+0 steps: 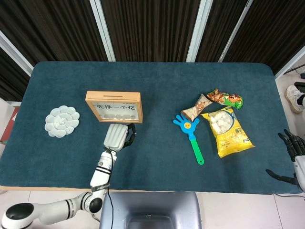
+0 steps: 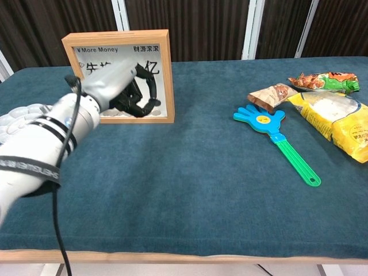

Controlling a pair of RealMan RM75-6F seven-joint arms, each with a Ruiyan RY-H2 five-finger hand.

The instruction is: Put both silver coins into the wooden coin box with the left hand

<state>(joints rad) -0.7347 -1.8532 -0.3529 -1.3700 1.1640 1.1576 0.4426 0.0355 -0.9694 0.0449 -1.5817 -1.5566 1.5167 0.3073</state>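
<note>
The wooden coin box [image 1: 114,107] [image 2: 165,75] stands upright at the left middle of the table, with a row of coins behind its glass. My left hand [image 1: 117,135] [image 2: 118,86] hangs above the cloth just in front of the box. Its thumb and fingers are pinched together on a silver coin that they mostly hide. No other loose coin shows on the cloth. My right hand [image 1: 291,153] hangs off the table's right edge, fingers apart and holding nothing.
A white flower-shaped palette [image 1: 62,121] [image 2: 12,115] lies left of the box. A blue hand clapper [image 1: 191,133] [image 2: 276,135], a yellow snack bag [image 1: 226,130] [image 2: 339,121] and two smaller packets [image 1: 224,98] [image 1: 197,107] lie to the right.
</note>
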